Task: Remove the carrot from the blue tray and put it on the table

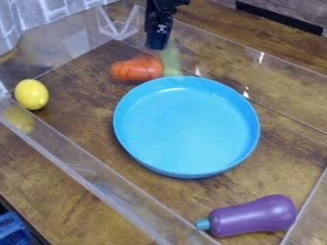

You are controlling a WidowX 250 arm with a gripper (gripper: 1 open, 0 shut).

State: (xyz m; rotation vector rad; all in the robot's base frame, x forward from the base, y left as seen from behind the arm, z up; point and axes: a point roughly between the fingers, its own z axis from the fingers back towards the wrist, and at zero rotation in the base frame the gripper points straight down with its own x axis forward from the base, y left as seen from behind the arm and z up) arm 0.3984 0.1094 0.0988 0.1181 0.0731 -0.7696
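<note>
The orange carrot [136, 69] lies blurred on the dark wood table [76, 144], just beyond the far left rim of the blue tray [124, 139], its pale green top pointing right. It is outside the tray, and the tray holds nothing. My gripper [159, 40] hangs above the carrot near the top edge of the camera view, pointing down. It is open, with a gap between its fingers and the carrot.
A yellow lemon [31, 94] sits by the left acrylic wall [52, 43]. A purple eggplant [253, 215] lies at the front right. Clear acrylic walls border the table on the left, back and front.
</note>
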